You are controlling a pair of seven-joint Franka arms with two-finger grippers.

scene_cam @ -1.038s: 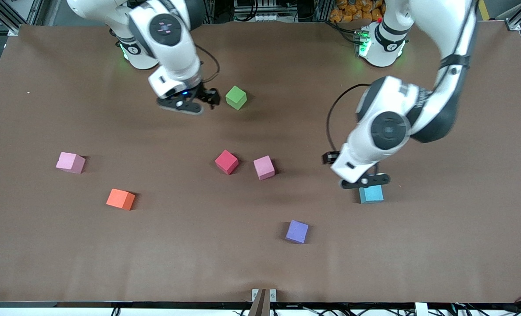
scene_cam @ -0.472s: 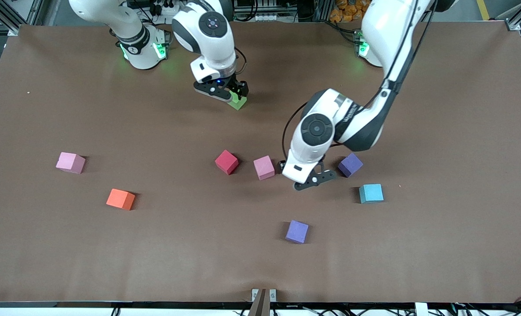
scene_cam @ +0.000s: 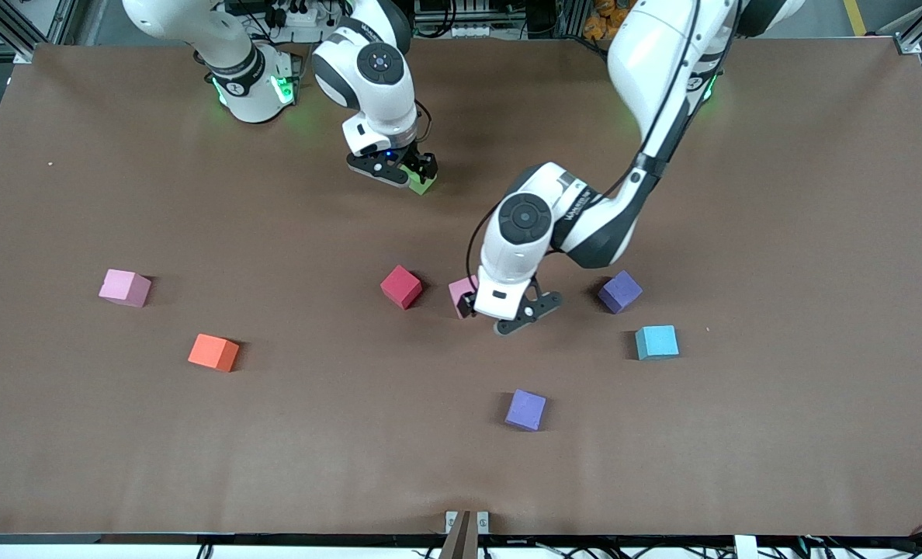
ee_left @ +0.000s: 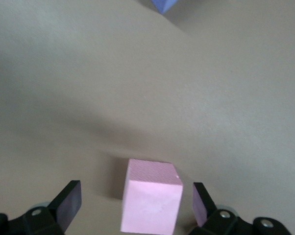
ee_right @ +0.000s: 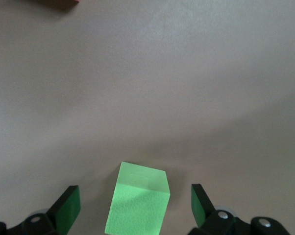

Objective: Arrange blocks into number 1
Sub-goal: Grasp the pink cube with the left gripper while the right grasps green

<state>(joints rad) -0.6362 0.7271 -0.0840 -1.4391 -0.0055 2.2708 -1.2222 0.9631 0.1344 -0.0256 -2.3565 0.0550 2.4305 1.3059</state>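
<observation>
The left gripper stood over the pink block mid-table, fingers wide and empty. The right gripper hovered above the green block, equally agape, toward the bases. Each ought to centre, descend squarely, then close gently on the foam.

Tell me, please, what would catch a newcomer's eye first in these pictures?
Both arms are above blocks at once: the left gripper is open above a pink block mid-table, beside the red block. The right gripper is open above the green block, farther from the front camera. Other coloured blocks lie scattered on the brown table.
</observation>
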